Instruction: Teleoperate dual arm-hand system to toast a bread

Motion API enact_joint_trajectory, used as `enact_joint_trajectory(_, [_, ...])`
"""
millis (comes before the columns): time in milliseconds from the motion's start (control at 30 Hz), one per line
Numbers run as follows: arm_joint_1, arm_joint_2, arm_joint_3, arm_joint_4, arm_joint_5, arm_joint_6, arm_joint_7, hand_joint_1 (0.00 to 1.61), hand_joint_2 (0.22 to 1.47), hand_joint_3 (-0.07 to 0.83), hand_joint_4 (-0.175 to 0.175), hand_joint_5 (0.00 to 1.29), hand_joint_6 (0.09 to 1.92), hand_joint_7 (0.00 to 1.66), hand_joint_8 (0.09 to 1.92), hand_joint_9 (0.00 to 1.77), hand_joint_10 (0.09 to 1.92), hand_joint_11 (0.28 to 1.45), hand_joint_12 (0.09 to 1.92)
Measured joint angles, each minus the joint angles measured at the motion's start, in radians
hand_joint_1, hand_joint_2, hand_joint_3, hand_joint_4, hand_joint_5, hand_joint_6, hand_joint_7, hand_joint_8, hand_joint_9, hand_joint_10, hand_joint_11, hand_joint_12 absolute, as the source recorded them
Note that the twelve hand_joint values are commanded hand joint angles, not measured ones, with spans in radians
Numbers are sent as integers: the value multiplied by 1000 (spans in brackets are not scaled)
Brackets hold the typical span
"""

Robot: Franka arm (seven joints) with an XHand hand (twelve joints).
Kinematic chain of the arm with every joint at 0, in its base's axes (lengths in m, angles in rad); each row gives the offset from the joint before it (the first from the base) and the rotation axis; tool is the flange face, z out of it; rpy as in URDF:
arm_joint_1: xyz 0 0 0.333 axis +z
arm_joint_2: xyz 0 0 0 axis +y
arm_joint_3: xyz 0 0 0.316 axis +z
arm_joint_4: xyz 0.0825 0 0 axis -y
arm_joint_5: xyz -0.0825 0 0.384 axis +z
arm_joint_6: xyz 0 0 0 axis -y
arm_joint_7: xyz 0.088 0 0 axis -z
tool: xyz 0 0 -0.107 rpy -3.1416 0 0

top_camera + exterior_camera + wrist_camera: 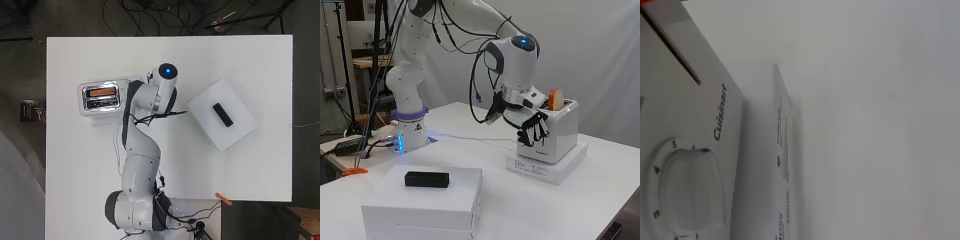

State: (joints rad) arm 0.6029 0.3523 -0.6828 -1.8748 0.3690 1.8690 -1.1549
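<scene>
One dial (687,192) fronts one toaster (555,132) holding one bread slice (556,99); hand (532,129) curled, empty.

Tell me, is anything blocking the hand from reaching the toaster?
Nothing visible. The hand hangs right at the toaster front, fingers curled downward, with no object between them. The bread slice already sticks up from the slot.

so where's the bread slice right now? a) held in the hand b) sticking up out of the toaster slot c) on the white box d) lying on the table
b: the bread slice stands up out of the toaster, beside the hand.
</scene>
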Motion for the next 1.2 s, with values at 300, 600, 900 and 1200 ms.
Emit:
enact_joint_trajectory(300, [-43, 42, 45, -18, 25, 19, 16, 167, 1130, 0, 149, 916, 334, 1221, 1920, 1502, 1920, 1246, 1920])
enact_joint_trajectory(600, [-167, 144, 127, 16, 89, -31, -125, 691, 1175, 11, -15, 620, 87, 1246, 1920, 1651, 1920, 1353, 1920])
enact_joint_trajectory(900, [-235, 201, 209, 35, 149, -31, -105, 200, 1156, 1, -81, 323, 87, 1191, 1920, 1611, 1920, 1345, 1917])
enact_joint_trajectory(1200, [-243, -10, 236, -7, -3, 23, -120, 97, 1177, -1, -132, 340, 87, 1190, 1920, 1575, 1920, 1286, 1920])
